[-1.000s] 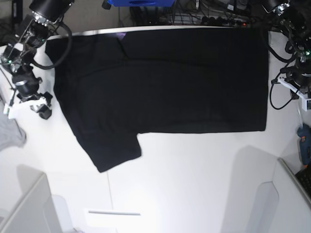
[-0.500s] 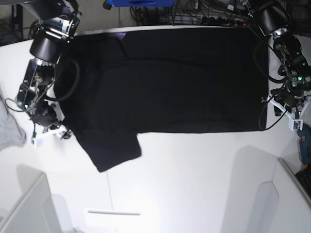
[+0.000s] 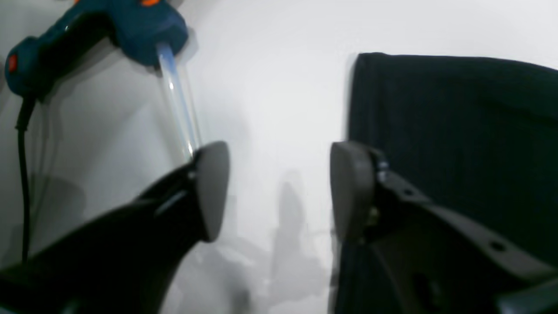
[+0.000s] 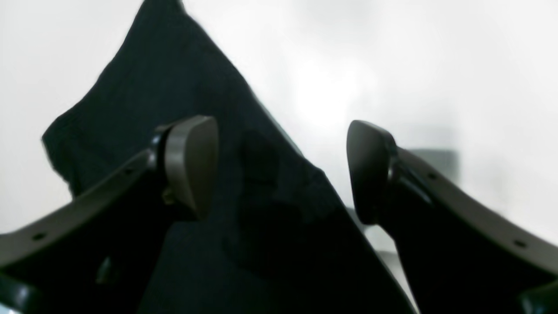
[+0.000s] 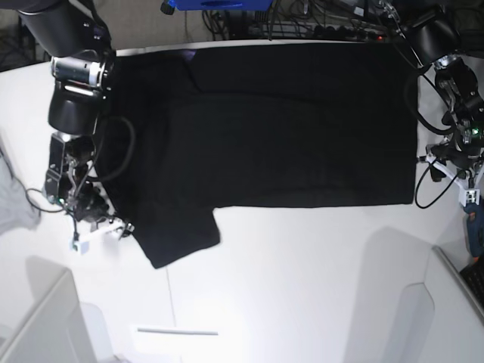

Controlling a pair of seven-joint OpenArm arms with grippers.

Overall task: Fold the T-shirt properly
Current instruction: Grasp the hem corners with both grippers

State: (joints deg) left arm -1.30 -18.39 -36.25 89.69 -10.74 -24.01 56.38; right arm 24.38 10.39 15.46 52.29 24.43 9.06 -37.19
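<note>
Your right hand [image 4: 279,170], fingers apart, straddles the sleeve edge of the T-shirt [image 5: 287,121], while your left hand [image 3: 279,187], also apart, sits just off its hem corner.

The T-shirt [image 5: 287,121] is large, black and plain on the side facing up, with no print showing. It lies spread flat across the far half of the white table, its length running left to right in the base view. One short sleeve [image 5: 178,234] juts toward the near edge at the left, ending in a slanted hem. A faint crease seems to run across the upper body, though the dark cloth makes that hard to judge. The right-hand hem is straight, with a square corner [image 3: 366,61].
</note>
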